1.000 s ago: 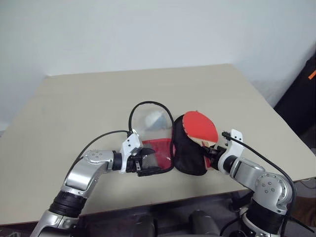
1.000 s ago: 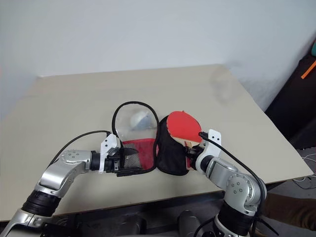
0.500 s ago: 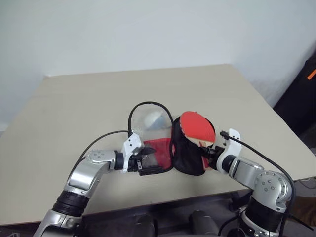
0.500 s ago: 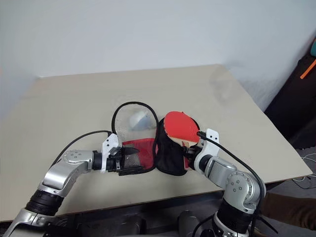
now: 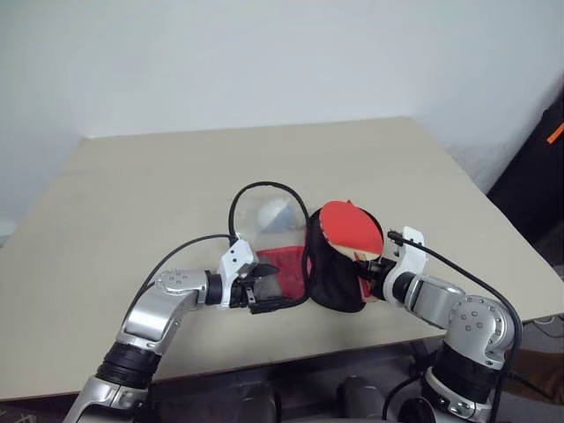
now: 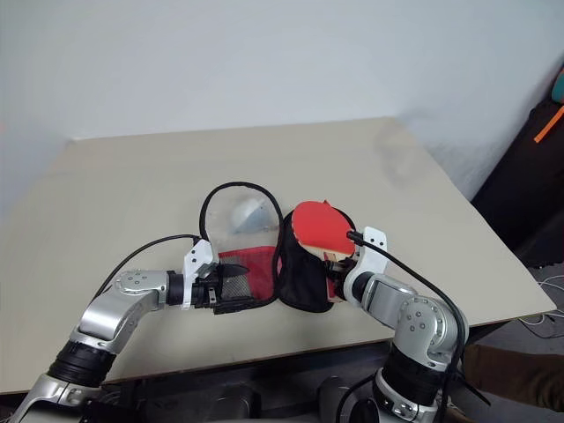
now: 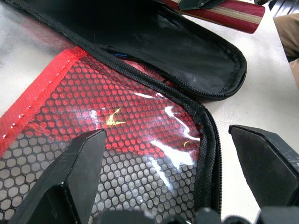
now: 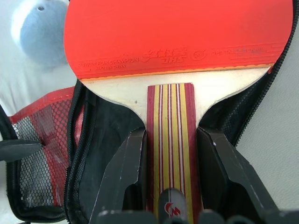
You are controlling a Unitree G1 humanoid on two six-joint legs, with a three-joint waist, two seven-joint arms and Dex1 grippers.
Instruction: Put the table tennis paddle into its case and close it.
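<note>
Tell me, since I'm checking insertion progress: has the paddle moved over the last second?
Yes. The table tennis paddle, held by the right gripper, has shifted slightly left over the case, toward the whitish lump on the table.

The right gripper (image 8: 170, 154) covers the lower handle of the paddle (image 8: 177, 37), and the top of its red face runs off the right wrist view. The black half of the case (image 5: 335, 278) hides the paddle's underside. The table (image 5: 132, 194) has its near corners cut off. A whitish lump (image 5: 278, 211) is too small to identify.
</note>
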